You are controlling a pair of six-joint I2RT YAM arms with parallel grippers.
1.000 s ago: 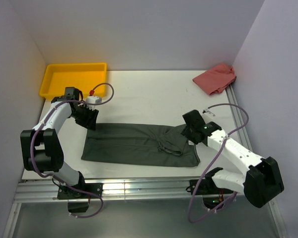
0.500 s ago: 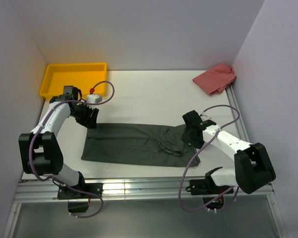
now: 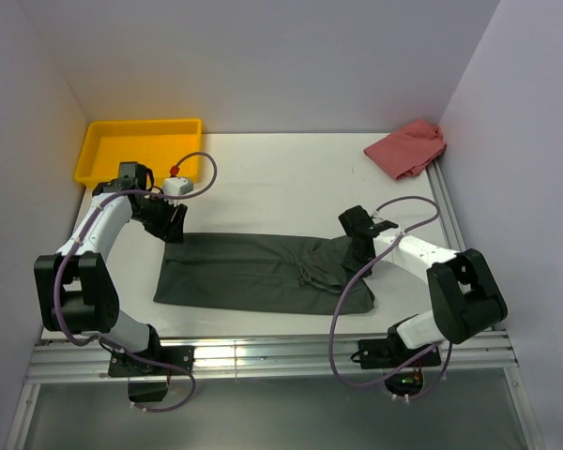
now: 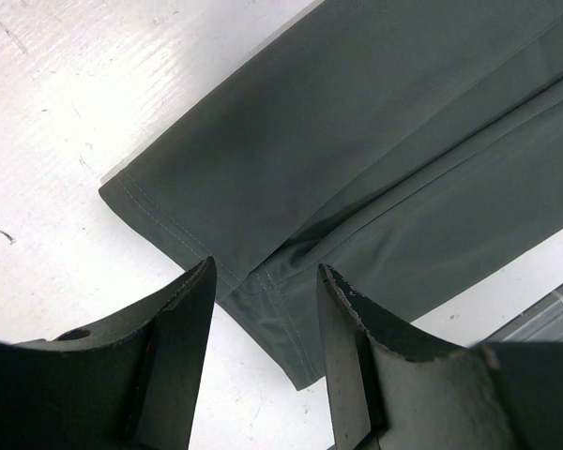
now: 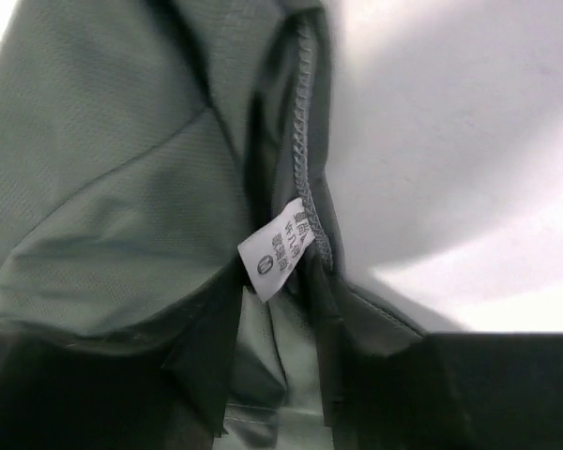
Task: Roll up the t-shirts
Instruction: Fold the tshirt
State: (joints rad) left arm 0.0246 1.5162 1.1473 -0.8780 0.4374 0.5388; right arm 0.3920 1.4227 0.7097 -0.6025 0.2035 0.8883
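Since a second ago our right arm is folding inward, its elbow swinging closer to the table (image 3: 281,183), and the right gripper (image 3: 349,246) is coming down at the collar end of the t-shirt (image 3: 253,272). We are pinching a fold of fabric there, fingers nearly together beside the white neck label (image 5: 280,246). Our left gripper (image 4: 265,274) is hovering over the hem corner, fingers parted, holding nothing. The t-shirt is lying as a long folded strip across the table's near half.
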